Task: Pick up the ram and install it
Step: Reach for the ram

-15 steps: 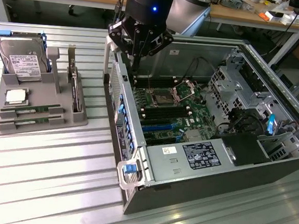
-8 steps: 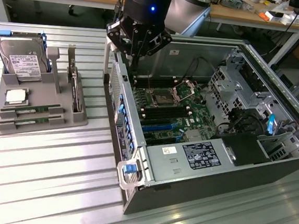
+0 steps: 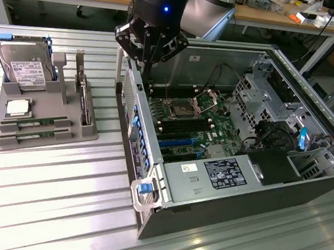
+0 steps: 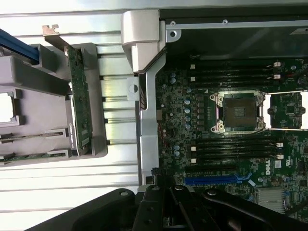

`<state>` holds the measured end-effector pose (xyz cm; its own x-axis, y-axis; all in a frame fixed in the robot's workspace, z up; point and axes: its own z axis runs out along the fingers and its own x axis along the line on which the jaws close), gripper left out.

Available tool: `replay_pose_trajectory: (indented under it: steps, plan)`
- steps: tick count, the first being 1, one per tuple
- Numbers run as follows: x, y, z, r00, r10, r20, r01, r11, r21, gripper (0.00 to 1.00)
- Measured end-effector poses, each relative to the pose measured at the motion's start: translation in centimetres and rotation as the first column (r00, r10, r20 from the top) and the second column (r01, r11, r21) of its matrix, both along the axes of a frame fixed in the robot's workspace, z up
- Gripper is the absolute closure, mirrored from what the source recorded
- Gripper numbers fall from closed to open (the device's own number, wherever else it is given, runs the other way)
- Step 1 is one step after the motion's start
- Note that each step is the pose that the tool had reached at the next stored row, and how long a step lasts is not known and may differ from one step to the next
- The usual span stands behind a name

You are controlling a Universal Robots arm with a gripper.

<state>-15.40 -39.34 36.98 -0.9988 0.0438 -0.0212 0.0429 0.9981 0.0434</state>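
Green ram (image 3: 37,122) stands on edge in the grey tray (image 3: 13,144), on the exterior view's left of the computer case (image 3: 206,216), well apart from it. We note the gripper (image 3: 151,58) clenched, holding nothing, above the case wall facing the tray.

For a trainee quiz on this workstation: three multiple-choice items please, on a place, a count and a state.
1. Where is the boxy metal hard drive with the white label?
A) in the grey plastic tray
B) inside the computer case
C) on the wooden bench
2. How many thin green ram sticks stand in that tray?
A) none
B) two
C) five
3. The square processor socket is:
A) under a cooler
B) holding a silver chip
C) open and empty
Answers: A, it stands in the tray; B, two stand in parallel grooves; C, its frame is flipped back, nothing inside.
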Motion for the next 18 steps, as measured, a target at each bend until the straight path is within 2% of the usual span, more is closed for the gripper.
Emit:
replay_pose_trajectory:
  steps: [18]
  plan:
    - [-1.4,0.00,0.00,1.0000,0.000,0.0001,0.000,1.0000,0.0000,0.89]
